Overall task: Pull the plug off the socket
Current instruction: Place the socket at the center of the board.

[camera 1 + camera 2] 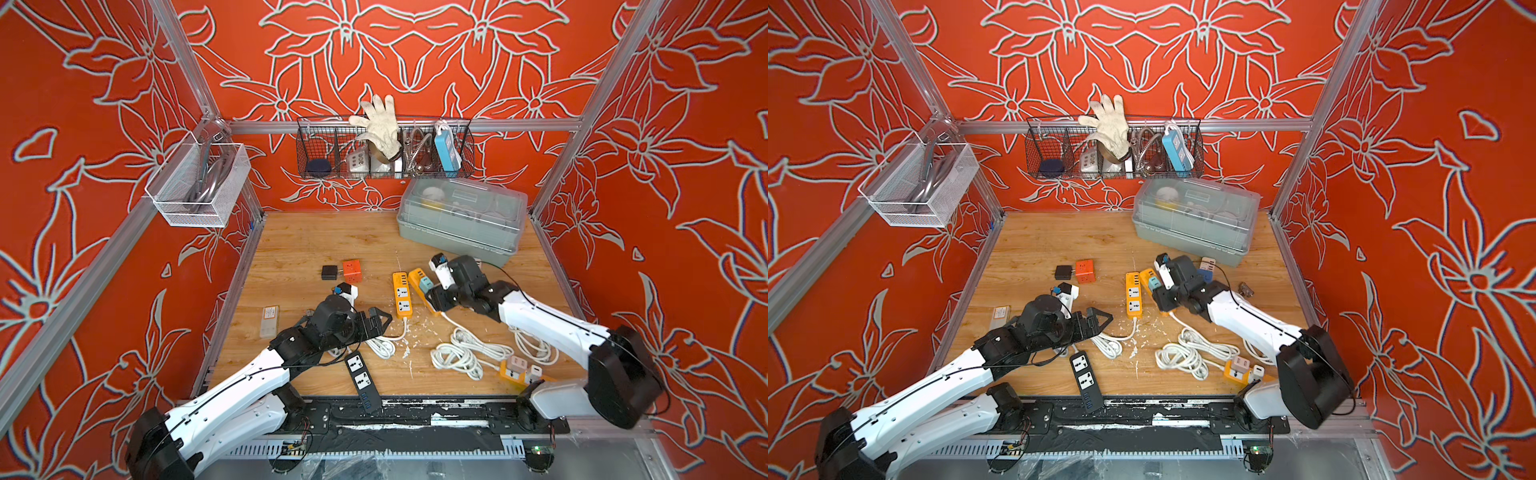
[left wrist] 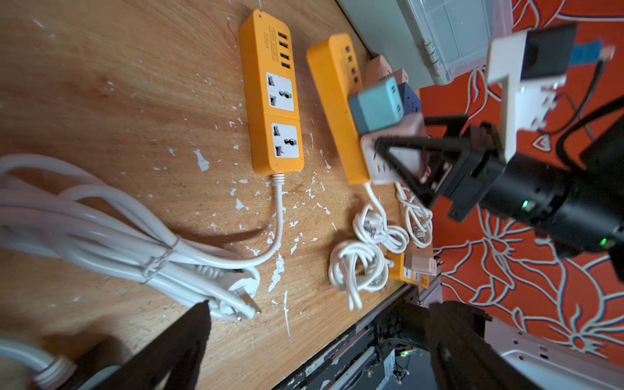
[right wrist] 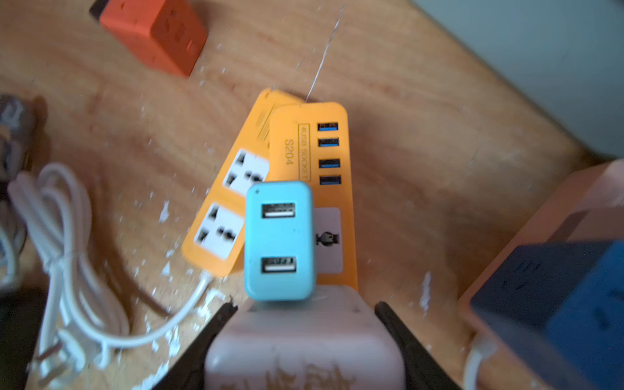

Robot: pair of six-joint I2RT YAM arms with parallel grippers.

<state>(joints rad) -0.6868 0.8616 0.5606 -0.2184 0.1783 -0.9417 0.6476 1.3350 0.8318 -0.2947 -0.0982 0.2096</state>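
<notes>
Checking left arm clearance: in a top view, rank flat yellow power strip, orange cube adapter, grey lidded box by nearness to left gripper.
1. flat yellow power strip, right beside the open left gripper.
2. orange cube adapter, farther back, mid-table.
3. grey lidded box, back right corner.

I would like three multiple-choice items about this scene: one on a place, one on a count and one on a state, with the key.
1. The teal charger sits on:
A) a green power strip
B) an orange power strip
C) a wall socket

2. USB ports on the teal charger's face:
A) one
B) two
C) four

3. The right pincer is:
A) wide open, holding nothing
B) closed on a screwdriver
C) closed on the pale plug beside the teal charger

Key:
1 B, it stands on the orange strip.
2 B, two slots show in the right wrist view.
3 C, a finger presses each side of the plug.
</notes>
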